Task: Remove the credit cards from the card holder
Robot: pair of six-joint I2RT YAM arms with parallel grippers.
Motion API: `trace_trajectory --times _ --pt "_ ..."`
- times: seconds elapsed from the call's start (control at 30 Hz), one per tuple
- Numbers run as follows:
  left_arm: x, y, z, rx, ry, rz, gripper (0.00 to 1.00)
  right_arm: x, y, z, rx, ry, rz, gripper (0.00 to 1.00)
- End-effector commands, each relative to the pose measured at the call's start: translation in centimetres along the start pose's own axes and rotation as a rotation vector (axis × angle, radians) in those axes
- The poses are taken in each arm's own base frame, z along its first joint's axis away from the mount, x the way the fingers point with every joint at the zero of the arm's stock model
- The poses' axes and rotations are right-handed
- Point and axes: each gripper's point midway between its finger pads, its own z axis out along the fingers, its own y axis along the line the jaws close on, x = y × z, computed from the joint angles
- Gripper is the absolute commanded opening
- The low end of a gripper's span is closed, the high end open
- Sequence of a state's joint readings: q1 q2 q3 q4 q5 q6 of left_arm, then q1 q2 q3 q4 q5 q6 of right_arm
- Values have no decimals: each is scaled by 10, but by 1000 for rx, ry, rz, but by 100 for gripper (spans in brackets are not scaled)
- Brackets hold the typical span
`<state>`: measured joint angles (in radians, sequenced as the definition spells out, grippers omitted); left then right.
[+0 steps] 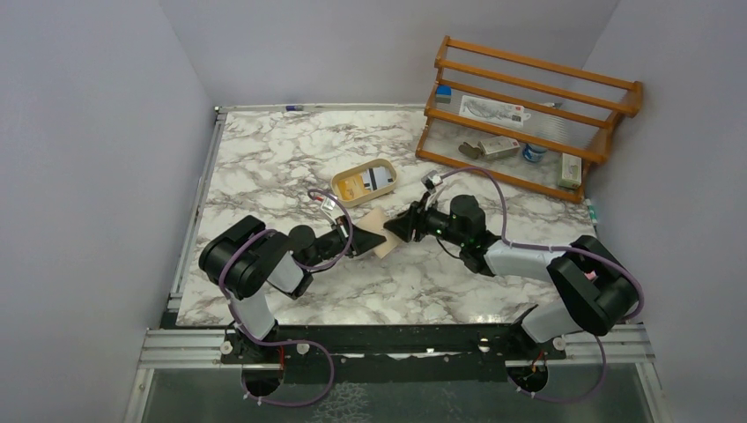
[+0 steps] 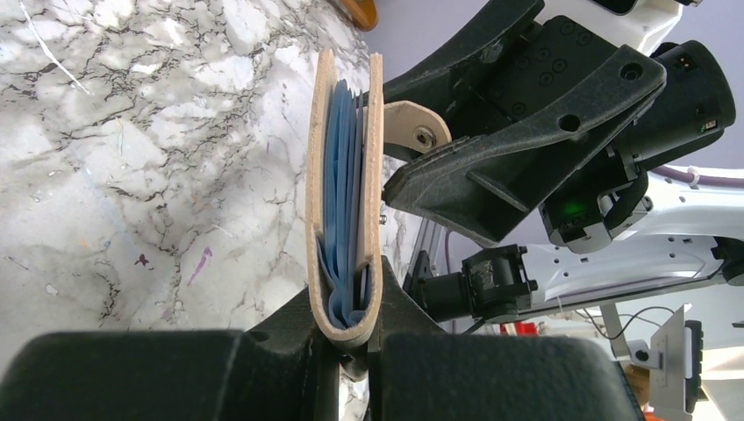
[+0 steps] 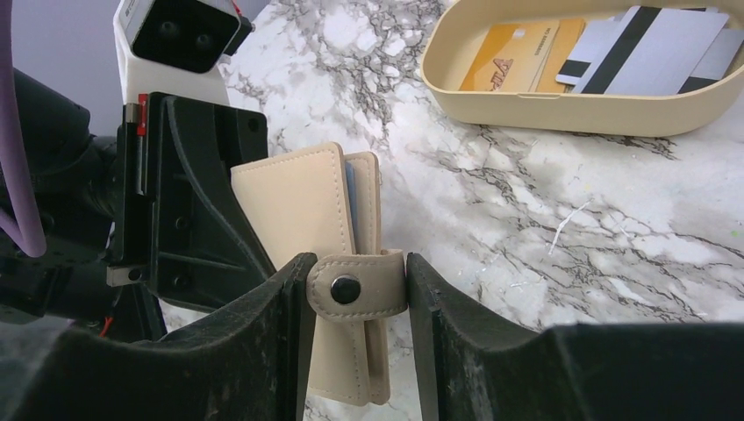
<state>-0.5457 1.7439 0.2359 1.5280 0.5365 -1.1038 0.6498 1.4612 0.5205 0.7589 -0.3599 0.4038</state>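
The tan card holder stands on edge just above the marble, between my two grippers. My left gripper is shut on its folded spine. Looking along it, blue plastic sleeves sit edge-on between the two leather halves. In the right wrist view the card holder faces me with its snap tab wrapped over the free edge. My right gripper is closing both fingers on the sides of that tab. From above, the right gripper meets the left gripper at the holder.
An oval beige tray holding orange and white cards lies just behind the grippers, its wall close to the right hand. A wooden rack with small items stands at the back right. Walls close in on both sides.
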Motion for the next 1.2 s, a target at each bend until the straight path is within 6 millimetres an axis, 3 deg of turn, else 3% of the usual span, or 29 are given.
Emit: trace_trajectory --times 0.0,0.23,0.47,0.57,0.73,0.9,0.93,0.97,1.07,1.1,1.13,1.17 --pt "-18 -46 -1 198 -81 117 0 -16 -1 5 18 -61 -12 45" --pt "-17 -48 0 209 -70 125 0 -22 -8 0 73 -94 -2 32" --pt "-17 -50 0 216 -65 128 0 -21 -11 0 89 -93 0 3" --pt "-16 -51 0 224 -55 129 2 -22 -12 -1 96 -97 -4 1" --pt "-11 -50 0 223 -35 119 36 -30 -22 -8 184 -86 -16 1" --pt "-8 -44 2 213 -16 104 45 -28 -27 -18 235 -45 -37 1" --pt "-7 -43 3 213 -12 101 48 -25 -27 -19 236 -34 -36 1" --pt "-7 -41 4 213 -6 97 61 -22 -28 -21 236 -26 -34 1" --pt "-4 -38 7 210 8 88 65 -13 -27 -26 236 -17 -18 1" --pt "-3 -36 8 207 12 85 86 -12 -27 -28 235 -16 -13 1" --pt "-3 -34 8 202 12 80 95 -10 -27 -29 235 -15 -8 1" --pt "-3 -33 8 195 9 74 97 -8 -27 -31 237 -12 -4 1"
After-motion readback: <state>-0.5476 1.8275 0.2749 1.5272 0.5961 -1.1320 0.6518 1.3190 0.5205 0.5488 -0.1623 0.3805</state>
